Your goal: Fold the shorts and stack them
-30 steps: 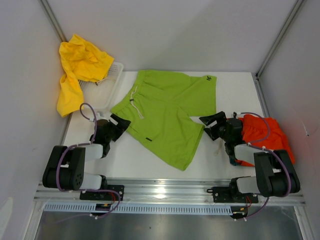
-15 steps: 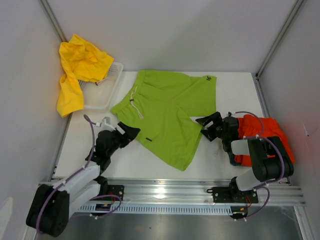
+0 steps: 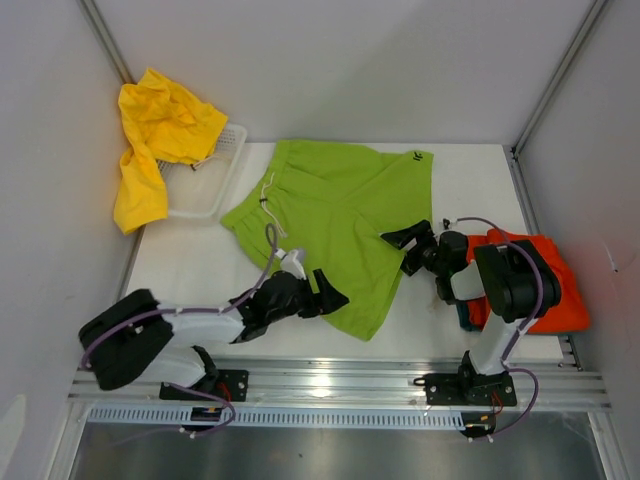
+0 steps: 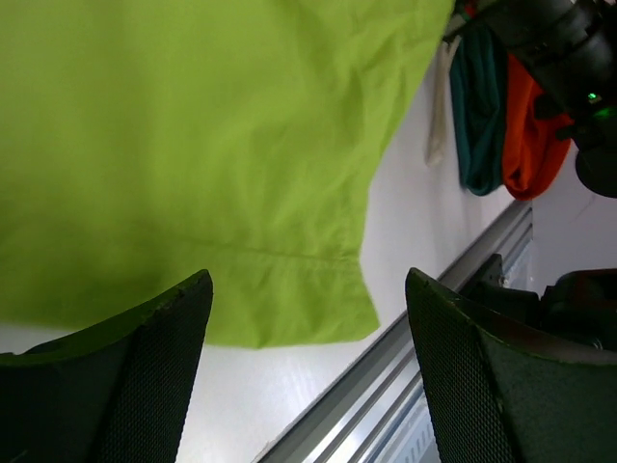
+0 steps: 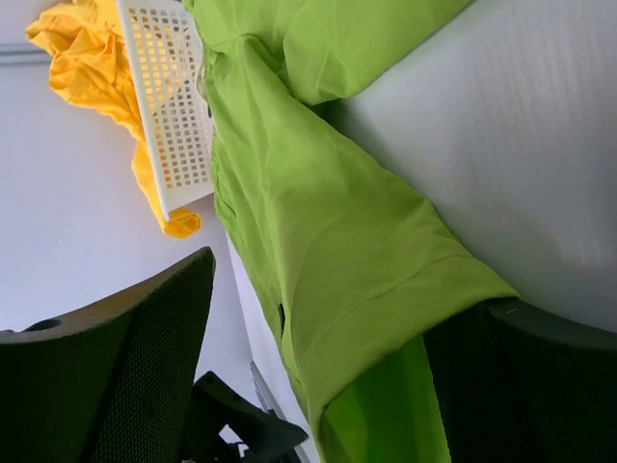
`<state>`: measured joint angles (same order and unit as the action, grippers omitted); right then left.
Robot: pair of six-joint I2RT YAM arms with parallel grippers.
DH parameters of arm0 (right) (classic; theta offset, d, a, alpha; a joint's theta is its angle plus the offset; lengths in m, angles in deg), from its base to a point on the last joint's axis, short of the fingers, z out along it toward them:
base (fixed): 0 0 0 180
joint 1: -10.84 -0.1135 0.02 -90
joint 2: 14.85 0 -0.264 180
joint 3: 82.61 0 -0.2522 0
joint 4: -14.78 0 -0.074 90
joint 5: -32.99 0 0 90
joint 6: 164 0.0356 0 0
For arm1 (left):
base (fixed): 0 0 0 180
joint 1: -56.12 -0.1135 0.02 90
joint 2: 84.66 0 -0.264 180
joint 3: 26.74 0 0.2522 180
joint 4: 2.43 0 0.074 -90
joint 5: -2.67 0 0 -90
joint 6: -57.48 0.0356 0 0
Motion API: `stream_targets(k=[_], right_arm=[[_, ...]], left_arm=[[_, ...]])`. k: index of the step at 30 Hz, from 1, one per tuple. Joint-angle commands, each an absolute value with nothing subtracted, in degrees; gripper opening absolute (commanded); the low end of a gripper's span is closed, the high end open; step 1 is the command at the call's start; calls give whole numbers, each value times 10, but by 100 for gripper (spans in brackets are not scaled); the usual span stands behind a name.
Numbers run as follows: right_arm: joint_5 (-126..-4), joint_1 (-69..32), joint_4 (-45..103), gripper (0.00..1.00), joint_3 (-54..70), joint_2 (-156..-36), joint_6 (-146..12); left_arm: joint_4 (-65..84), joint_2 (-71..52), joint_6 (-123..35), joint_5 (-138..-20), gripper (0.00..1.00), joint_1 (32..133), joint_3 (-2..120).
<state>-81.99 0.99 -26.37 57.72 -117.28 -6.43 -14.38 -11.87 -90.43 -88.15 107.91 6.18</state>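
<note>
The lime green shorts (image 3: 330,225) lie spread flat mid-table, waist to the left. My left gripper (image 3: 325,295) hovers open over the near leg's hem (image 4: 289,289), nothing gripped between its fingers (image 4: 145,367). My right gripper (image 3: 405,245) is open at that leg's right edge; the hem corner (image 5: 424,289) reaches in between its jaws. Orange-red shorts (image 3: 545,290) lie folded at the right, with dark teal shorts (image 3: 468,318) under them, both behind the right arm. Yellow shorts (image 3: 160,130) hang over the basket.
A white plastic basket (image 3: 215,185) stands at the back left corner, against the left wall. The aluminium rail (image 3: 340,380) runs along the near table edge, just below the green hem. Walls close in on both sides.
My left arm has swung from the table's left side rightward to the green shorts' near leg hem. My right gripper has crept a little left onto the leg's edge.
</note>
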Motion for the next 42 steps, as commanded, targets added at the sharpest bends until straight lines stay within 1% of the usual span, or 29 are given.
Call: stream_targets(k=[1,2,4,7,9,17,22,26,29,33,36,37,40,42], right_arm=[[-837,6,-347,84,565,-1195,-60],[-838,4,-352,84,564,-1199,-59],[-839,3,-359,83,564,-1208,-59],[-842,2,-365,83,559,-1220,-61],[-844,2,-375,83,552,-1227,-62],[-853,13,-451,84,539,-1273,-64],[-842,35,-517,85,545,-1302,-50],[-806,46,-512,86,564,-1293,-60],[-773,51,-493,87,585,-1263,-69],[-729,51,-439,87,620,-1191,-103],[-682,51,-370,88,649,-1106,-129],[-657,52,-328,89,653,-1060,-136],[-637,50,-238,91,647,-988,-171],[-625,52,-184,93,634,-968,-182]], left_arm=[[-262,-30,-888,-848,82,1110,128],[-270,-11,-889,-843,83,1123,143],[-265,19,-889,-838,87,1135,170],[-225,61,-897,-840,88,1158,207],[-222,88,-923,-836,88,1167,208],[-429,183,-1018,-820,86,1187,126],[-505,255,-1065,-842,86,1210,97],[-541,284,-1085,-852,84,1220,82],[-563,279,-1089,-865,84,1220,65],[-528,244,-1069,-876,85,1220,66],[-479,213,-1049,-895,86,1220,79],[-460,207,-1046,-897,86,1220,87],[-438,197,-1036,-901,86,1220,97],[-435,194,-1034,-903,86,1220,99]])
